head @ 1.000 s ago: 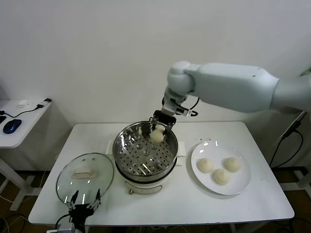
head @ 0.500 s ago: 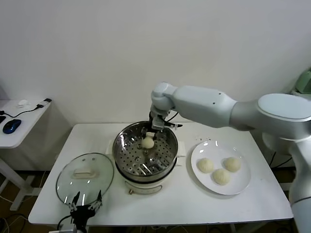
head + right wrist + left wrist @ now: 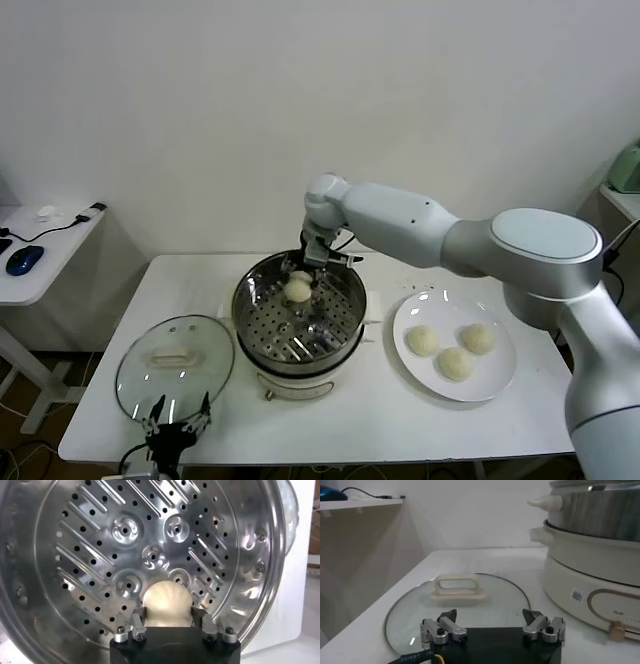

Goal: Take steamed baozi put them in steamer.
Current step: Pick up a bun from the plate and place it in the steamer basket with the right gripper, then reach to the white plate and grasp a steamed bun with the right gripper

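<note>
My right gripper [image 3: 300, 283] is opening to release a cream-white baozi [image 3: 297, 290] inside the steel steamer [image 3: 258, 322], on the far part of the perforated tray. In the right wrist view the baozi [image 3: 167, 602] sits between the two fingers [image 3: 138, 617], resting on the tray [image 3: 145, 540]. Three more baozi [image 3: 453, 350] lie on the white plate [image 3: 500, 380] to the right of the steamer. My left gripper [image 3: 175, 420] is open and empty at the table's front edge, by the glass lid; it also shows in the left wrist view [image 3: 492, 625].
The round glass lid [image 3: 175, 362] with a white handle lies flat at the front left, also in the left wrist view [image 3: 457, 597]. The steamer's white base [image 3: 590, 587] stands beside it. A side table with a blue mouse [image 3: 24, 259] is at far left.
My right gripper has carried the baozi from over the steamer's far rim leftward and down into the pot. The left arm has not moved.
</note>
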